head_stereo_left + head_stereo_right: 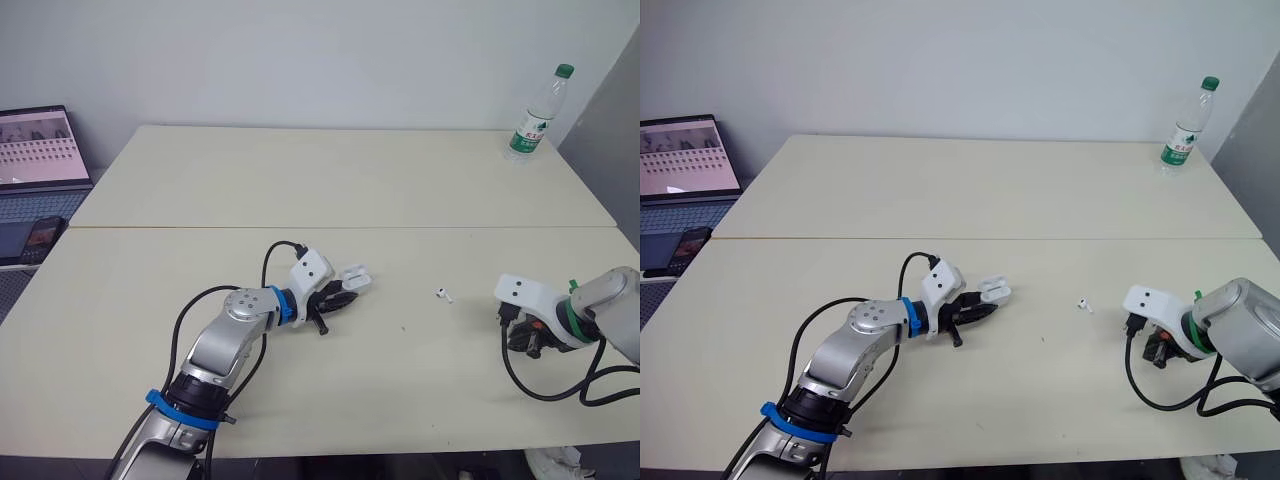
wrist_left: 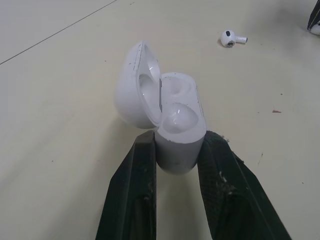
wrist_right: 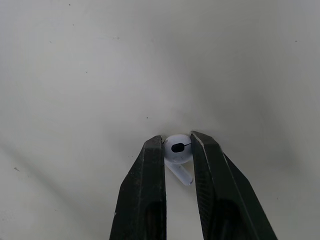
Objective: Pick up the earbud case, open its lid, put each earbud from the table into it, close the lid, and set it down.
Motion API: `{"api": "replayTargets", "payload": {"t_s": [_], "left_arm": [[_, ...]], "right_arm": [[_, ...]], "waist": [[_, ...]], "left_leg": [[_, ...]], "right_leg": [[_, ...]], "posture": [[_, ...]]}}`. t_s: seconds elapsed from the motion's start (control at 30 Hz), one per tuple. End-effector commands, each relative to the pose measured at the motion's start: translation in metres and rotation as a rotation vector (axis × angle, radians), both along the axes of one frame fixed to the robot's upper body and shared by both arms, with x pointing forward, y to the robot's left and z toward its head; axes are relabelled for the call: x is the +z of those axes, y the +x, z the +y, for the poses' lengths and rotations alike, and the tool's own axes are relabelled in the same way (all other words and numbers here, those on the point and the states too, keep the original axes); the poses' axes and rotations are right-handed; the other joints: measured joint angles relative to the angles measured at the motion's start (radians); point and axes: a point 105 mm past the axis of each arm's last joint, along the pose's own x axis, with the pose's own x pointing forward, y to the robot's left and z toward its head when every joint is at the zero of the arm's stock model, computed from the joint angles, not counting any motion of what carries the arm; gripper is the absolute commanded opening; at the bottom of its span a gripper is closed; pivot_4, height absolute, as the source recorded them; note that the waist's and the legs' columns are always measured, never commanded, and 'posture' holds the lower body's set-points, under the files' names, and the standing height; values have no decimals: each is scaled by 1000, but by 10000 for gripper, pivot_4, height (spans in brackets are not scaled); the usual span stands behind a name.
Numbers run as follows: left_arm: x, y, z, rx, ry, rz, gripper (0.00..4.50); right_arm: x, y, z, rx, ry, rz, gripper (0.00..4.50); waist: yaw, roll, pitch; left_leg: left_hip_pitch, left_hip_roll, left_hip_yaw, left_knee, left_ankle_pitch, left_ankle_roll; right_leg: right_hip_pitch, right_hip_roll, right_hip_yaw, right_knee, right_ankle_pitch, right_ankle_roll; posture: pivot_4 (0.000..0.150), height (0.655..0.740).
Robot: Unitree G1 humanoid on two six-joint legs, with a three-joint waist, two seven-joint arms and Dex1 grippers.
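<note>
Writing first: the bottle (image 1: 540, 112) at the far right corner of the worktop (image 1: 350, 180) wears a green label under a green cap, its print too small to read. The open laptop (image 1: 38, 150) off the left edge shows a grid of small pictures, none of it legible. Now the left claw (image 2: 179, 142): it's clamped on the lower body of the earbud case (image 2: 177, 127), one black finger on each side. It holds the case near the middle of the near half of the worktop; whether the case touches the surface I cannot tell. From the head views that's just a small white shape at the fingertips. The left wrist view gives the detail: the lid (image 2: 136, 85) is swung open and stands off to one side, and the wells face up, though I can't tell whether the nearer well is filled. Beyond the case a loose earbud (image 1: 443, 294) lies on the worktop, between the two arms and apart from both. Over to the right claw (image 3: 177, 141): from the head it's a dark tip pointing down near the right front edge, its grip hidden. Its own wrist view settles it, with the fingers pinched on a second earbud (image 3: 177, 150), round head between the tips, stem trailing back and bare worktop beneath. A dark phone (image 1: 40, 238) lies on the laptop's front right corner.
</note>
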Motion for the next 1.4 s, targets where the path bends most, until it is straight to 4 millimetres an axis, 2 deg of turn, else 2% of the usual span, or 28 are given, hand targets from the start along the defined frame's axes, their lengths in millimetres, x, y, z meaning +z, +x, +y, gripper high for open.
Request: {"api": "replayTargets", "payload": {"t_s": [0.03,0.13,0.2,0.27,0.4,0.53,0.67,0.9,1.03,1.23,1.4], "left_arm": [[13,-1,-6,-29,-23,-52,7783],[20,4,-9,-18,-45,-82,7783],[23,10,-13,3,-57,-100,7783],[26,14,-23,8,-72,-102,7783],[38,19,-51,-9,-132,-110,7783],[44,21,-71,-24,-165,-87,7783],[34,24,-84,-27,-106,6,7783],[45,18,-94,-65,-182,77,7783],[49,17,-92,-64,-211,117,7783],[54,19,-89,-60,-228,120,7783],[58,19,-87,-63,-255,122,7783]], "right_arm": [[19,5,1,-2,30,-74,3685],[34,14,13,4,146,-157,3685],[42,24,14,16,169,-259,3685],[48,30,15,19,201,-354,3685],[65,39,30,-18,394,-547,3685],[80,37,53,-89,664,-641,3685],[95,31,88,-80,920,-771,3685],[114,37,117,-268,1235,-826,3685],[109,43,127,-409,1330,-796,3685],[81,40,132,-474,1290,-743,3685],[70,39,133,-502,1280,-721,3685]], "waist": [[0,0,0],[0,0,0],[1,0,0],[1,0,0],[3,-1,0],[3,0,0],[-2,0,0],[-3,1,-1],[-2,1,-1],[-2,2,-1],[-2,2,-1]], "left_leg": [[0,0,0,0,0,0],[0,0,0,0,0,0],[0,0,0,0,0,0],[0,0,-1,0,0,0],[-1,-1,0,0,0,0],[-2,-1,-1,0,0,0],[-1,-1,-2,0,0,0],[-1,1,-1,0,0,0],[-1,0,-2,0,0,0],[-2,0,-2,0,0,0],[-2,0,-2,0,0,0]], "right_leg": [[0,0,0,0,0,0],[0,0,0,0,0,0],[0,0,0,0,0,0],[1,0,0,0,0,0],[1,0,0,-1,0,0],[0,0,0,0,0,0],[0,2,0,1,0,0],[0,3,0,1,0,0],[0,2,0,1,0,0],[0,2,0,0,0,0],[0,2,0,0,0,0]], "posture": [[1500,7362],[1500,7362],[1500,7362],[1500,7362],[1500,7362],[1500,7362],[1500,7362],[1500,7362],[1500,7362],[1500,7362],[1500,7362]]}}
